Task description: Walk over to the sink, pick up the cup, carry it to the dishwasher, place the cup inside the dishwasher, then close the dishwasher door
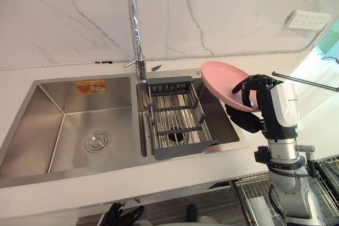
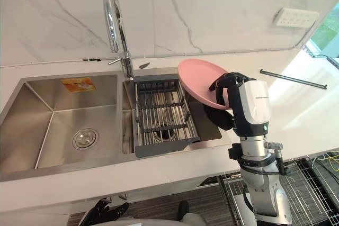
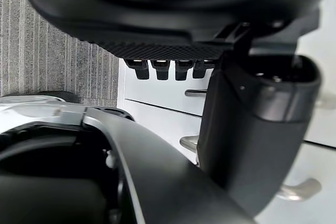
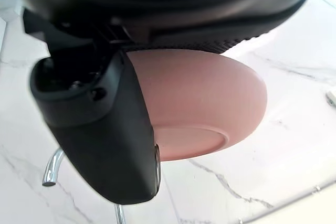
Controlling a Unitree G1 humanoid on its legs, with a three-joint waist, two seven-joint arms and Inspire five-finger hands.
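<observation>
**At the sink: pickup done, carry to come**

Over the right end of the sink (image 1: 53, 130), gripped in the curled fingers of the right hand (image 1: 253, 89): a pink plate (image 1: 220, 78), not a cup, clear of the drain rack (image 1: 177, 117). Low by the drawers (image 3: 157, 98), left hand (image 1: 123, 214) with relaxed fingers, holding nothing. Walk and pickup apparently done. Left: carry to the wire rack (image 2: 310, 181) at lower right, likely the dishwasher's, set inside, shut the door.

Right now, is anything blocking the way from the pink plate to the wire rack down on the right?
Nothing loose. The right robot hand holds the plate over the sink's edge; the white counter lies between it and the rack.
</observation>
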